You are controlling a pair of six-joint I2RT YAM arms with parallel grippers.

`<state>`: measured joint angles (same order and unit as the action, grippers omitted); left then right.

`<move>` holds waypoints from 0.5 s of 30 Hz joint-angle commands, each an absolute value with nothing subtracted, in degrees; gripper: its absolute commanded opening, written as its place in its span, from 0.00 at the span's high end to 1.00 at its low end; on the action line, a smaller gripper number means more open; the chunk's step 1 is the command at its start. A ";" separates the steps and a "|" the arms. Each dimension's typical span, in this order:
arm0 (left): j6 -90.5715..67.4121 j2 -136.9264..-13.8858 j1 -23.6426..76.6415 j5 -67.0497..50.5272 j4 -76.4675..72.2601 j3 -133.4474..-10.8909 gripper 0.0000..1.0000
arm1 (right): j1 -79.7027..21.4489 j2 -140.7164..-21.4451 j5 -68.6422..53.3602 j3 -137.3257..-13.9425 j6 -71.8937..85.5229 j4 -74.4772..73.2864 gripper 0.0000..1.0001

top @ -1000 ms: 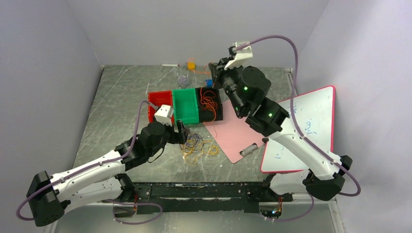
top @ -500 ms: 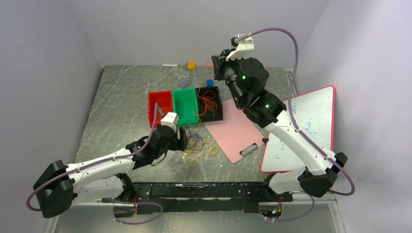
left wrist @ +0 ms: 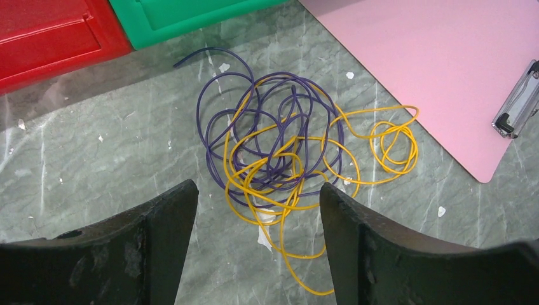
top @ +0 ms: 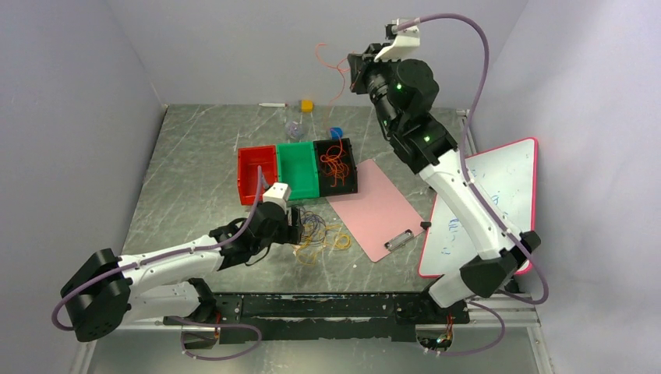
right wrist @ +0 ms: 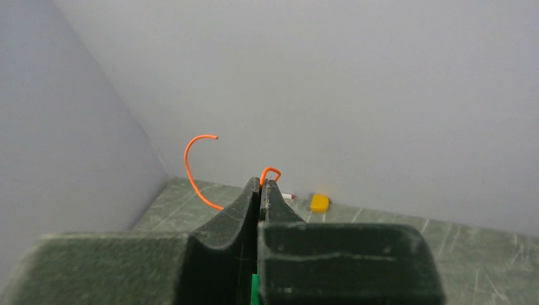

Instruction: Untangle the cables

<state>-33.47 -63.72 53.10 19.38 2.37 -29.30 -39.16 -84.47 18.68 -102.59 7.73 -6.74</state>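
The right hand (top: 357, 68) is clenched on one orange cable (top: 331, 61) and holds it high over the far side of the table (top: 195, 171). In the wrist view the wire pokes out of the shut tips and curls away left, clear of anything else. More orange wire (top: 335, 165) lies in the black bin (top: 343, 191).

The left hand (left wrist: 257, 194) is released, its fingers wide apart, low over the tangle (left wrist: 279, 159) of purple and yellow cables. The tangle sits on the table just near of the green bin (left wrist: 184, 16) and left of the clipboard (left wrist: 432, 57).

This looks like sorting by colour: the orange strand is out and probably belongs in the black bin, so the right hand should lower there and let go. The left hand should then pinch a single outer strand, either the small yellow loop at the right or the purple free end at the far left. It should avoid the knotted middle and draw slowly, so the rest does not drag along.
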 commanded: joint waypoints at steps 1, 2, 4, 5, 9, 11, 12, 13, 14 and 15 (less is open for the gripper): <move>-33.45 -64.03 53.20 19.08 0.57 -29.14 0.25 | -33.60 -86.66 9.60 -99.06 14.22 -5.55 1.00; -33.47 -63.95 53.17 19.12 0.61 -29.05 0.25 | -32.83 -86.89 8.02 -97.36 14.96 -5.03 1.00; -33.72 -63.94 53.15 19.01 0.60 -28.81 0.25 | -31.48 -87.73 5.76 -94.10 16.08 -4.69 1.00; -33.78 -63.90 53.20 18.99 0.54 -28.69 0.25 | -30.94 -88.18 4.75 -92.79 16.47 -4.60 1.00; -33.94 -64.06 53.19 18.81 0.65 -28.57 0.25 | -29.33 -89.38 2.22 -88.83 17.59 -3.92 1.00; -34.07 -64.22 53.13 18.89 0.64 -28.53 0.25 | -29.03 -89.55 1.66 -87.61 17.86 -3.55 1.00; -34.08 -64.32 53.17 18.90 0.61 -28.41 0.25 | -28.89 -89.76 1.41 -87.24 17.90 -3.45 1.00; -34.04 -64.53 53.21 18.82 0.45 -28.45 0.26 | -28.79 -89.89 1.26 -87.00 17.84 -3.39 1.00; -34.04 -64.74 53.11 18.74 0.37 -28.47 0.26 | -28.70 -89.99 1.11 -86.70 17.71 -3.38 1.00; -33.98 -65.00 53.11 18.65 0.35 -28.54 0.26 | -28.67 -90.16 0.95 -86.33 17.56 -3.49 1.00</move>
<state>-33.56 -64.12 53.10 19.29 2.24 -28.97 -29.32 -90.94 3.40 -86.74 16.82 -5.54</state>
